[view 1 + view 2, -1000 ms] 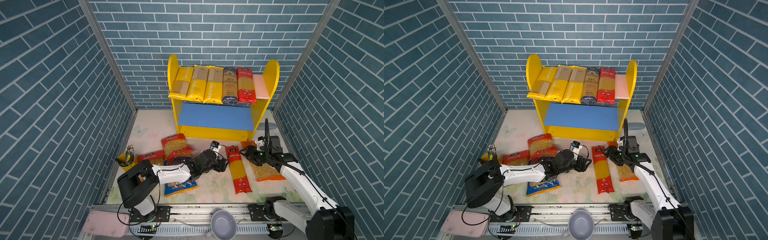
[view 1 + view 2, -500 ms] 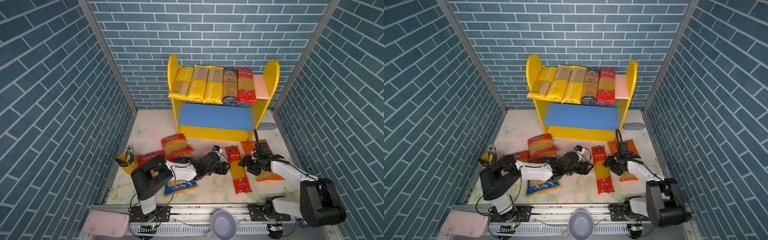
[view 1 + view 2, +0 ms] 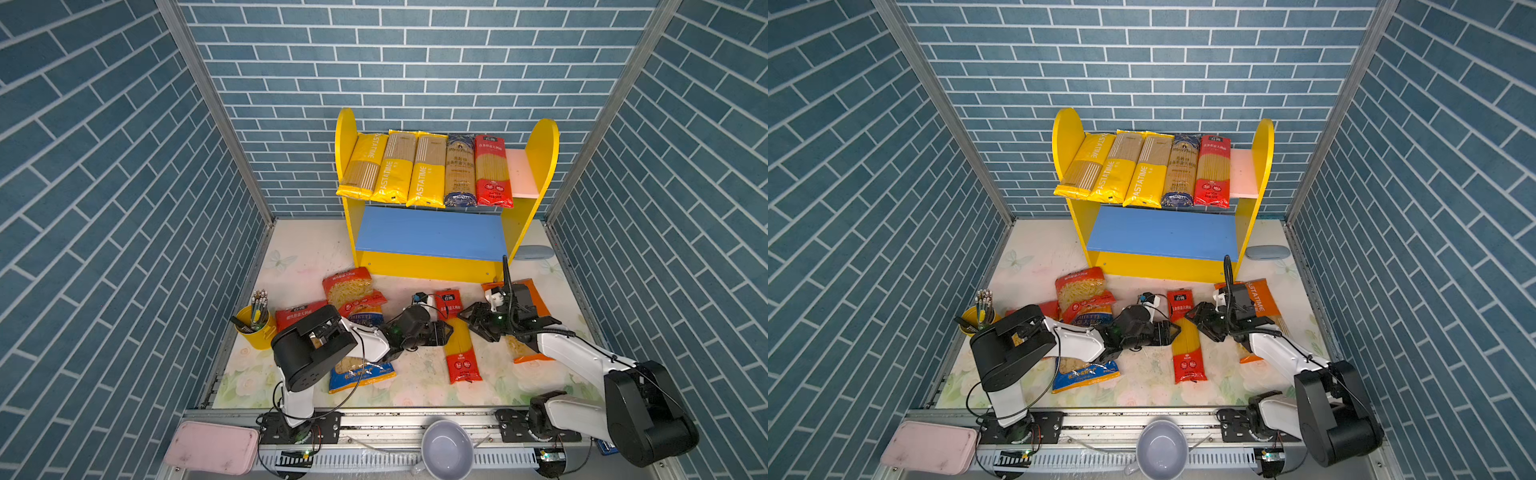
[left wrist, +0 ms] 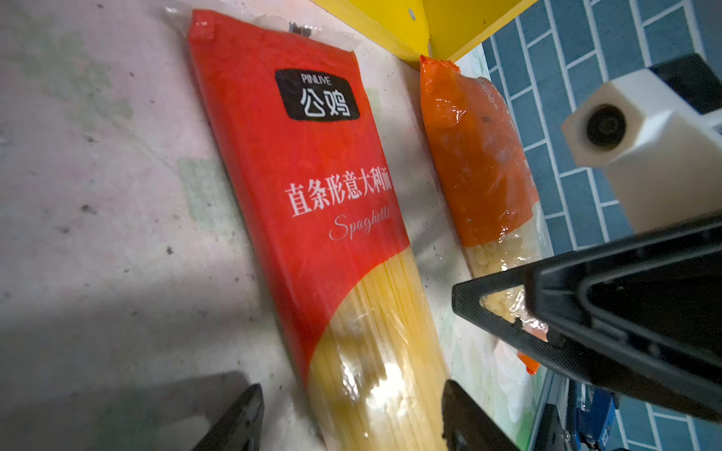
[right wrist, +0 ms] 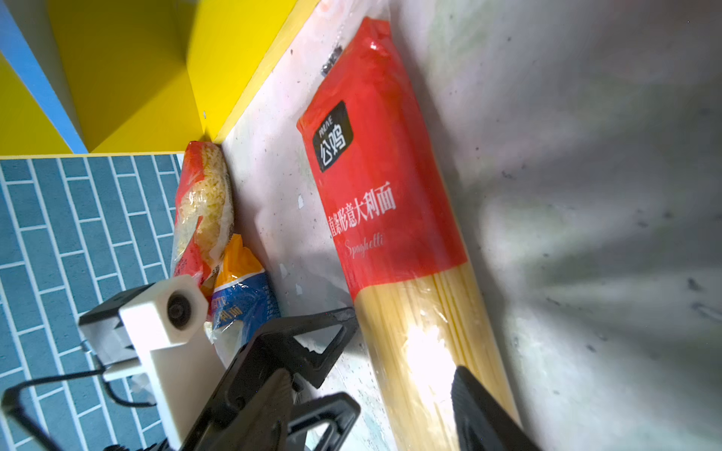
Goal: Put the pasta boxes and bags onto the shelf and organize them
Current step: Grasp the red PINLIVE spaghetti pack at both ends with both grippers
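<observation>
The shelf (image 3: 540,158) stands at the back, with several long spaghetti packs (image 3: 419,174) side by side on its pink upper board; its blue lower board (image 3: 428,232) is bare. A red spaghetti pack (image 3: 459,353) (image 4: 312,187) (image 5: 386,203) lies flat on the floor. My left gripper (image 3: 444,332) (image 4: 351,421) is open low over the pack's clear middle, one finger either side. From the opposite side my right gripper (image 3: 467,322) (image 5: 367,414) is open at the same spot, almost touching the left one. Neither lifts the pack.
An orange bag (image 3: 536,299) lies under my right arm. Red short-pasta bags (image 3: 349,289) and a blue bag (image 3: 359,374) lie around my left arm. A yellow pencil cup (image 3: 255,328), grey pouch (image 3: 536,252), pink case (image 3: 212,446) and grey bowl (image 3: 446,449) sit at the edges.
My right arm has dropped low and its gripper has moved left onto the red spaghetti pack. The left gripper has come down over the same pack. The pack has moved slightly left.
</observation>
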Action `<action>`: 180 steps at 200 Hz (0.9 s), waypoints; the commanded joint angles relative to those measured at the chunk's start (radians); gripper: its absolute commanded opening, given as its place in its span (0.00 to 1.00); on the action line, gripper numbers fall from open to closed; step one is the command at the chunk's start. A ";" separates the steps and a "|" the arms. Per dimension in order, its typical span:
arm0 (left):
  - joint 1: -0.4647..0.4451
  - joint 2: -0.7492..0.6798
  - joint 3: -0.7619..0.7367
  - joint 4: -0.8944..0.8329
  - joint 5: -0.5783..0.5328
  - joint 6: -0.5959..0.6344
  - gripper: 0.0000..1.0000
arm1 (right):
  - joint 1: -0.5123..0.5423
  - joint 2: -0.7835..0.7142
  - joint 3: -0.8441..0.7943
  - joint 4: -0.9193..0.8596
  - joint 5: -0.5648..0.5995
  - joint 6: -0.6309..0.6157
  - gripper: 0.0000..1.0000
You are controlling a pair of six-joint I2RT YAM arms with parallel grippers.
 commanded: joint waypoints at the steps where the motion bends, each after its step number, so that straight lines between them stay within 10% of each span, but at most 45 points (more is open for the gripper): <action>1: 0.010 0.012 -0.022 0.041 -0.004 -0.021 0.71 | 0.002 0.007 0.045 -0.233 0.129 -0.117 0.66; 54: 0.010 0.046 -0.009 0.057 0.023 -0.029 0.65 | 0.036 0.152 0.037 -0.131 0.041 -0.155 0.67; 121: 0.020 0.055 -0.037 0.127 0.036 -0.051 0.52 | 0.061 0.165 -0.070 0.502 -0.215 0.127 0.45; 180: 0.032 0.033 -0.065 0.156 0.040 -0.048 0.52 | 0.061 0.183 -0.091 0.470 -0.154 0.117 0.22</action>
